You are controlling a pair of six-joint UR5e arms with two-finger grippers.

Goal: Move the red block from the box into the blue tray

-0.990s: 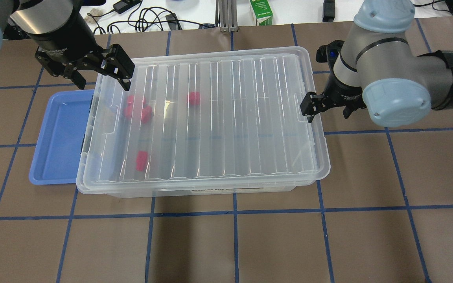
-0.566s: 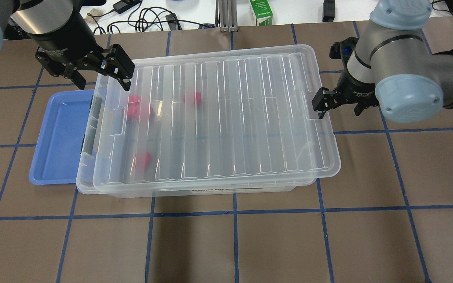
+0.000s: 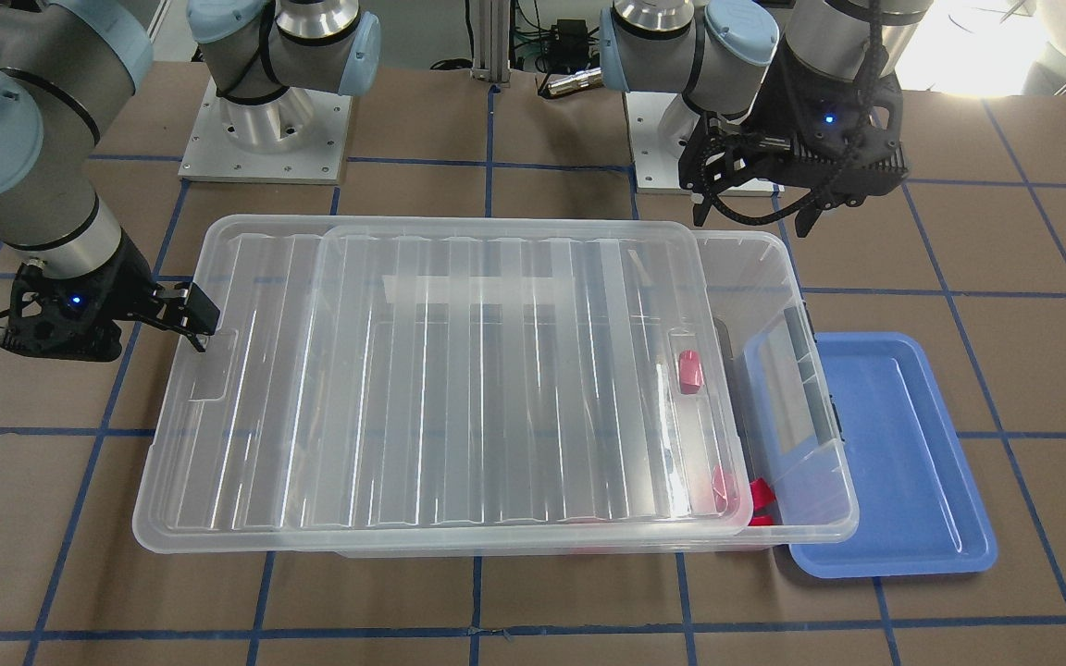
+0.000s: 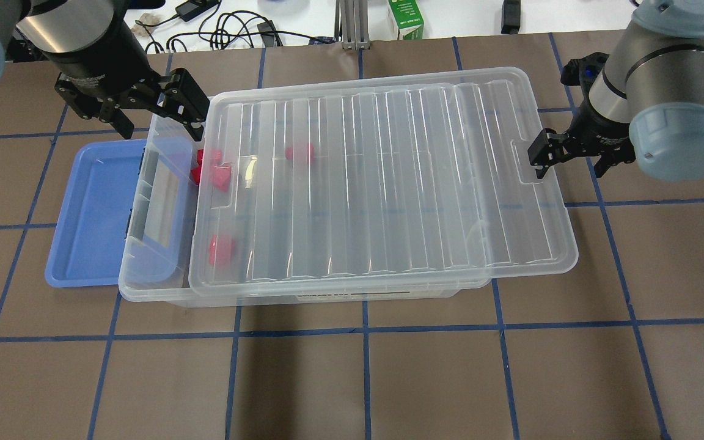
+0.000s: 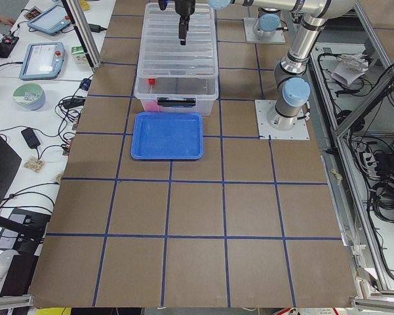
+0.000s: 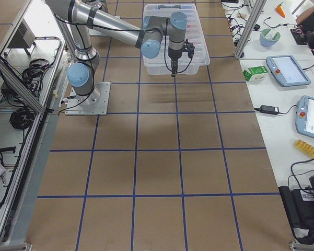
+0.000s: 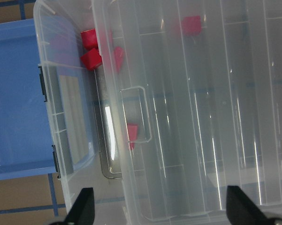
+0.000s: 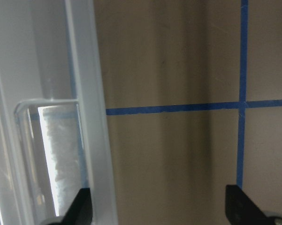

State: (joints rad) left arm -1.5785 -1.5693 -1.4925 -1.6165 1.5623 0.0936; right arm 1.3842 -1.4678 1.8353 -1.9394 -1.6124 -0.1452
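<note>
Ribbed see-through lid (image 4: 388, 183) offset across the clear, round-cornered box (image 4: 156, 292), overhanging its right end. Right gripper (image 4: 569, 165) spread wide astride the lid's rim, clamping nothing. Left gripper (image 4: 159, 125) equally wide, empty, above the uncovered left end. There, a glossy red block (image 7: 91, 59); just beside the box, the shallow blue tray (image 4: 92, 214).

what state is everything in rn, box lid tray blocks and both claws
box: partly uncovered at the tray end
lid: lying on the box, offset toward the right arm and overhanging that end
blue tray: empty, tucked against the box's uncovered end
red blocks: all inside the box, most under the lid
left claw: open, holding nothing, above the box's far corner
right claw: open, one finger at the lid's handle recess
</note>
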